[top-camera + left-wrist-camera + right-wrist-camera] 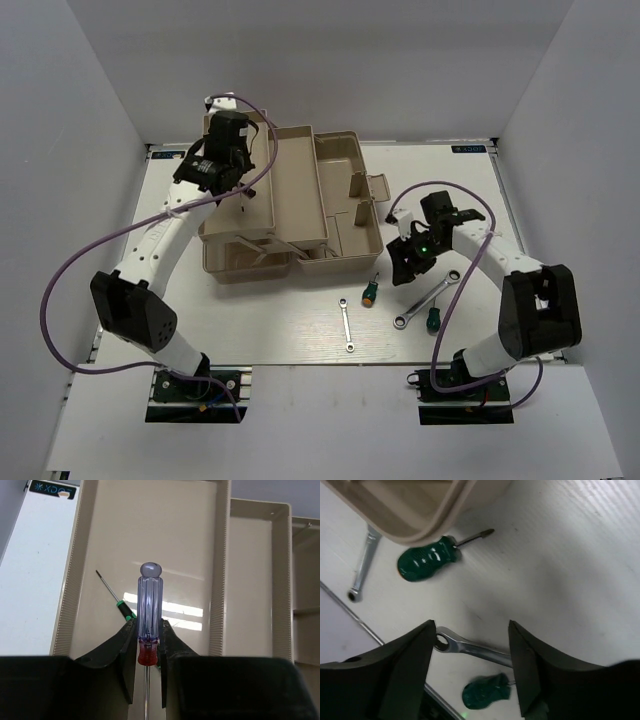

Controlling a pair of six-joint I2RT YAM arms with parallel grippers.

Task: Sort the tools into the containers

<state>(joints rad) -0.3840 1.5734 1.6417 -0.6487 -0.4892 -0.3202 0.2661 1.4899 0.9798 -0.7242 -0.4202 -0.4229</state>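
Note:
My left gripper (pixel 222 170) hangs over the far left tray (pixel 165 525) of the beige toolbox (pixel 300 215). It (pixel 149 628) is shut on the blue-red precision screwdriver (pixel 149 600), with the handle end pointing away from the wrist. The black-green precision screwdriver (pixel 116 600) lies in that tray. My right gripper (pixel 413 260) is open and empty (pixel 472 630) above the longer wrench (pixel 470 647). On the table lie two stubby green screwdrivers (pixel 371 291) (pixel 432 319), the longer wrench (pixel 427 298) and the shorter wrench (pixel 346 326).
The toolbox's open trays and compartments fill the middle back of the table. A corner of the toolbox (pixel 420 505) lies just beyond one stubby screwdriver (pixel 427 559). The other stubby screwdriver (pixel 486 692) and the shorter wrench (pixel 362 565) are nearby. White walls enclose the table.

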